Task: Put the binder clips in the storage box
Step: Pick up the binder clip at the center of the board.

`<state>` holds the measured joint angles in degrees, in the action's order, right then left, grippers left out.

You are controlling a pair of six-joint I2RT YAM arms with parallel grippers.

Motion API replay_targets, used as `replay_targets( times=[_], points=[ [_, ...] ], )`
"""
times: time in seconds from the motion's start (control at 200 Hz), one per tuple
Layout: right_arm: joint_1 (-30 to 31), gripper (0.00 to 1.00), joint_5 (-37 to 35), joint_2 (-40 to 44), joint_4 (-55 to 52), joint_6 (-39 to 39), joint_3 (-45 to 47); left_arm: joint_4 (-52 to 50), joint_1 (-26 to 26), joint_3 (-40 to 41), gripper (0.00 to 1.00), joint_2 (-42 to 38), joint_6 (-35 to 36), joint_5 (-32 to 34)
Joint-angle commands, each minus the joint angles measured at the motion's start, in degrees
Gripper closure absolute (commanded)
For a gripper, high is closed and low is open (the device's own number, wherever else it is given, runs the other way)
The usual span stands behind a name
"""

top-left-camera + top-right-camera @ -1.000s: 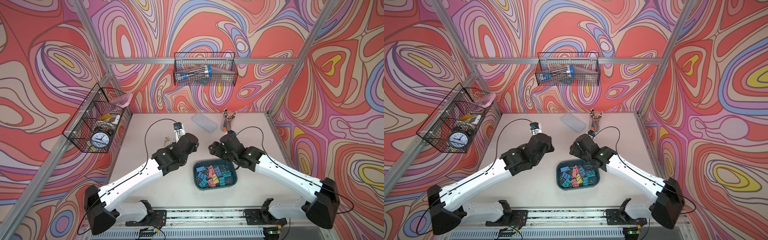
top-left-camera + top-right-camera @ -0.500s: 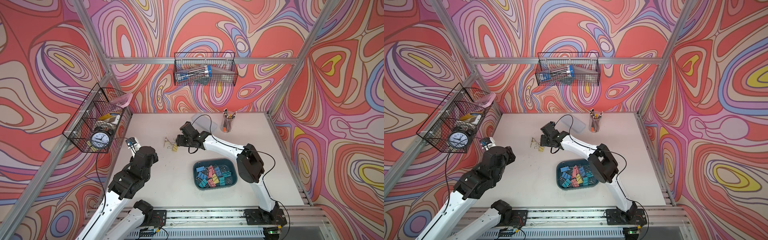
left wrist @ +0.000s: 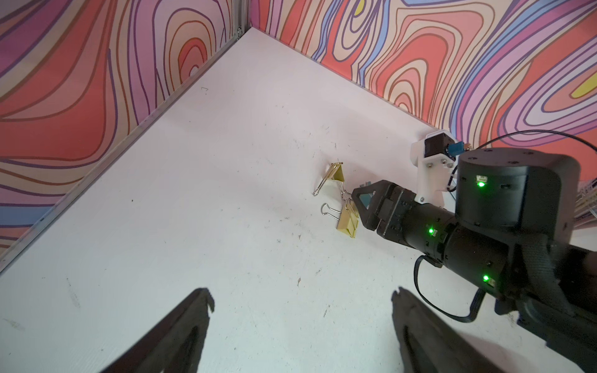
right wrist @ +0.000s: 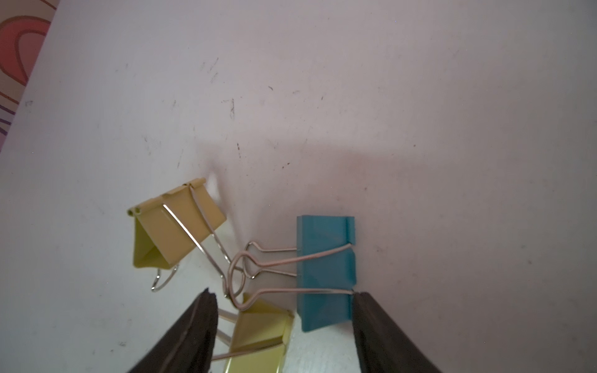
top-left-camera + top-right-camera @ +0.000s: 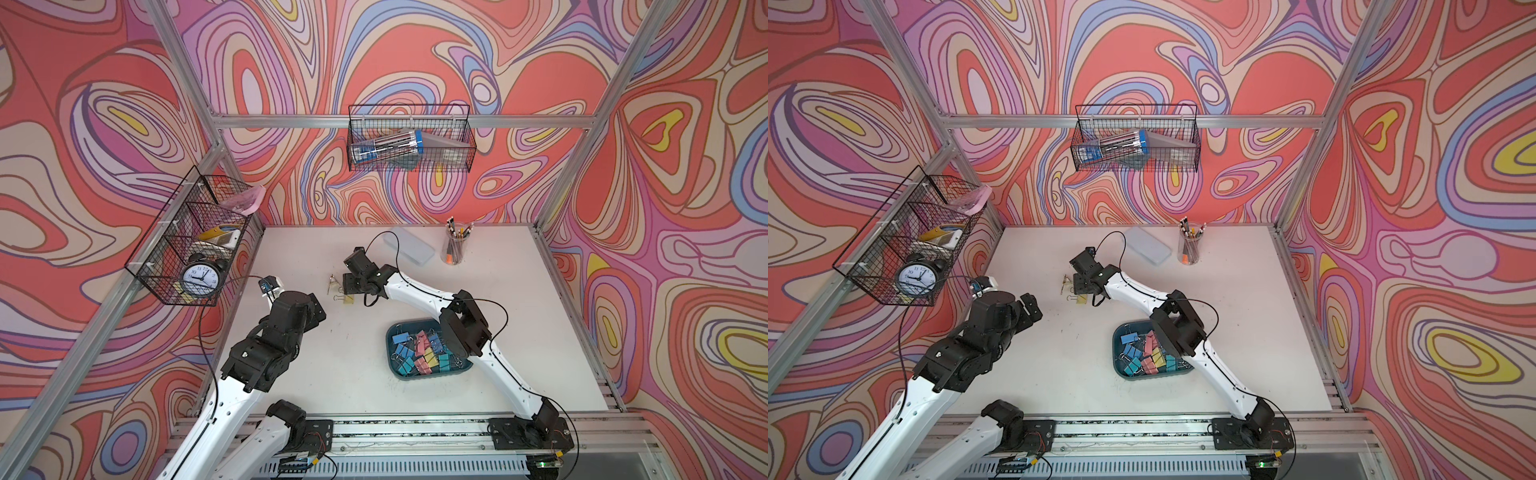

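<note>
left arm (image 5: 266, 349) bent sharply at the elbow, wrist up high on its own side. left gripper (image 3: 302, 302) jaws spread wide, nothing between them. right arm (image 5: 415, 291) stretched long, forward and across toward the left arm's side, forearm nearly flat. right gripper (image 4: 284, 300) tilts down, jaws partly apart. the 2 grippers near each other, not touching.

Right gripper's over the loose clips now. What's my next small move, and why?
Probably nudge the right gripper sideways, off the blue clip, before closing. Its jaws stand open around the near yellow clip, but the blue clip's corner sits against one finger and the wire handles overlap, so closing now might drag both.
</note>
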<state>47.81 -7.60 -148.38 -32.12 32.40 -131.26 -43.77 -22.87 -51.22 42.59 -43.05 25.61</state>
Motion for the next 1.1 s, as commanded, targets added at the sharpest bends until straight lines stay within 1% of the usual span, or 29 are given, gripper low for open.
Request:
replay_targets(
  times=[0.0,0.095,0.27,0.381,0.541,0.641,0.881,1.097],
  points=[
    [0.09,0.36,-3.39,-1.95,0.99,-3.66,-1.49,0.06,0.34,0.92,0.07,-0.14,0.12,-0.77],
    [0.13,0.41,-3.96,-2.91,2.18,-4.5,-2.09,0.55,0.33,1.37,0.07,0.12,-0.58,-1.5],
    [0.12,0.53,-5.99,-3.53,3.59,-6.54,-2.0,0.53,0.37,1.39,0.06,0.79,-1.16,-2.37],
    [0.17,0.59,-7.25,-3.25,4.12,-8.29,-1.07,0.48,0.34,1.33,0.06,1.09,0.54,-3.98],
    [0.12,0.72,-8.56,-1.94,4.42,-10.25,0.63,-1.26,0.35,1.21,0.06,0.42,1.56,-5.02],
    [0.14,0.79,-8.58,-0.28,5.07,-10.3,1.91,-1.49,0.37,1.51,0.06,-0.65,1.31,-5.13],
    [0.16,0.92,-7.29,4.81,6.62,-9.77,6.05,-1.39,0.36,1.58,0.06,-0.85,0.07,-6.09],
    [0.13,0.99,-5.27,13.08,11.84,-7.97,16.16,-0.83,0.35,1.81,0.06,-0.58,-0.46,-6.79]
  ],
)
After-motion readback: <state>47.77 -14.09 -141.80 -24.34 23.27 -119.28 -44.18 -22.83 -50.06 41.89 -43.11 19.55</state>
